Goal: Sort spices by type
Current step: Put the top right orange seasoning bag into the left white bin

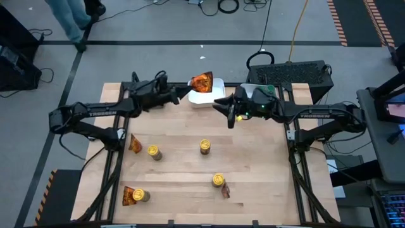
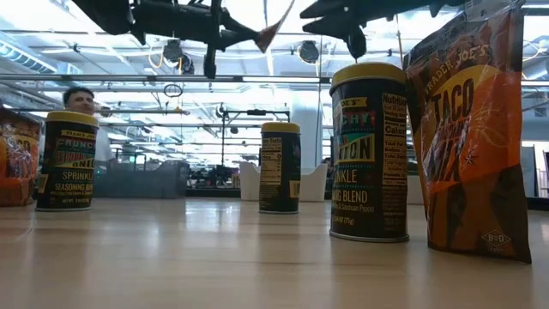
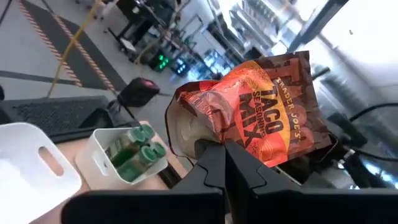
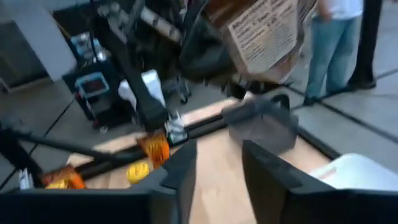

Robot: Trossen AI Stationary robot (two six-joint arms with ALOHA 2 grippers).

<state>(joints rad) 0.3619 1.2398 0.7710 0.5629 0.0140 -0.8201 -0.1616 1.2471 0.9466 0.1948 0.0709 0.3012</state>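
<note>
Fingers first: your left gripper is pinched shut on a foil taco-mix packet, holding it in the air over the white tray at the far middle of the table. Your right gripper sits just right of that tray, near the packet; its fingers stand parted with nothing between them.

Right of the white tray you have a second small tray with green-lidded jars standing in it; the wrist view shows at least two, the rest hidden.

Still out on the table:
- a yellow-lidded jar left of centre, with a packet just to its left
- a yellow-lidded jar near the middle
- a yellow-lidded jar nearer the front, a packet touching or just beside it
- a yellow-lidded jar at the near left, standing beside a packet

A person stands beyond the far left corner, off the table.
</note>
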